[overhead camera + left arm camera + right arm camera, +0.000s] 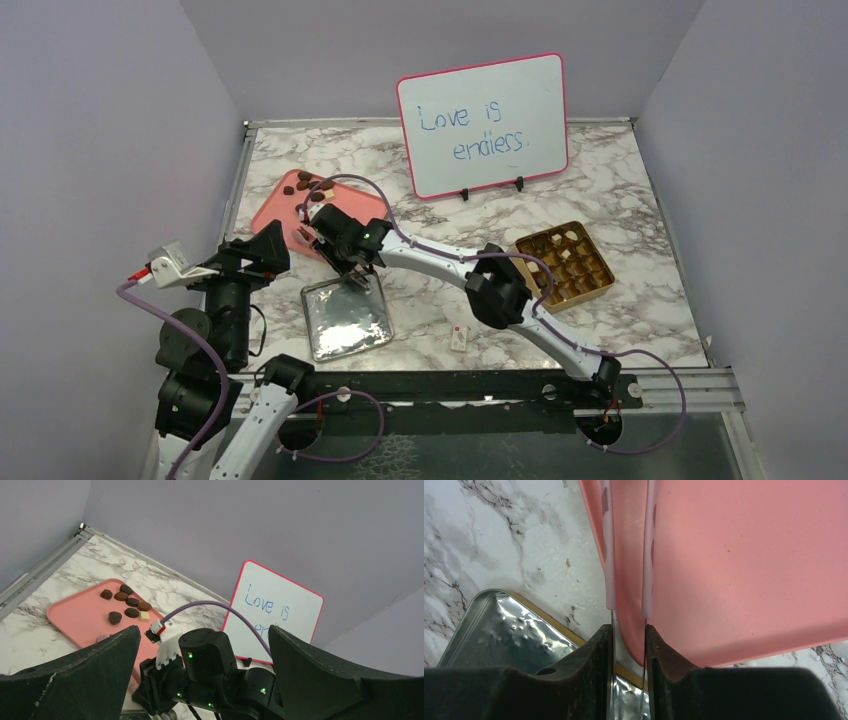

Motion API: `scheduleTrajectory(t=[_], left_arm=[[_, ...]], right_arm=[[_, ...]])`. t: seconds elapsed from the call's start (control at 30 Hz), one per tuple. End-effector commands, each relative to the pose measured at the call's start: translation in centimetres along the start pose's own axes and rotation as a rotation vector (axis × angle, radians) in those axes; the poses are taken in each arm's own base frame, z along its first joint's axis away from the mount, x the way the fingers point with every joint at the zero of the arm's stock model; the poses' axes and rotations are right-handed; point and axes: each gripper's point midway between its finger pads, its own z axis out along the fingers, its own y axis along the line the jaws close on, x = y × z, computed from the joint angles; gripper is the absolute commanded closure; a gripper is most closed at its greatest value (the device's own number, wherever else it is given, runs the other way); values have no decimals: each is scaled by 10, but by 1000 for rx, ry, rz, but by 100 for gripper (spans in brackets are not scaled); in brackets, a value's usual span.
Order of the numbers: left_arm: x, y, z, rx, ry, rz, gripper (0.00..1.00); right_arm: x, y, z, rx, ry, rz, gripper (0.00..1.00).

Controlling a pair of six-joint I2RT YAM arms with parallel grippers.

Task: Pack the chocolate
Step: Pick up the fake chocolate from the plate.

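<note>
At the back of the marble tabletop (620,200), a pink-framed whiteboard (483,124) propped upright, reading "Love is endless." Far left, a pink tray (272,210), its near corner just short of the gold-edged rim of a shiny silver tray (345,318). To the right, a gold compartmented box (585,294); between silver tray and box, nearer the front, a small white tag (459,338).

The black, jointed left arm (212,335) stands folded above its base with the left end effector (255,252) spread fully wide, while the white-and-black right arm (432,256) reaches diagonally forward-left, its right end effector (629,555) angled downward, slim fingers (608,555) narrowly apart.
</note>
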Motion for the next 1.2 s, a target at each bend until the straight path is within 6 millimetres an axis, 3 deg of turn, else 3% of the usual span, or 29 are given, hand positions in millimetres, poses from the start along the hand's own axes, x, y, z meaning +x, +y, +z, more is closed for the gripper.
scheduleTrajectory(t=[0.0, 0.4, 0.77, 1.17], left_arm=[[-4, 2, -2, -8, -23, -7, 1], [6, 11, 1, -34, -9, 25, 1], [37, 31, 8, -84, 37, 77, 1], [48, 39, 9, -101, 57, 107, 1]], right_arm=[[-3, -1, -9, 34, 2, 6, 71], [-9, -3, -36, 31, -19, 21, 73], [-14, -7, -63, 21, -44, 47, 73], [11, -24, -106, 88, -1, 65, 73]])
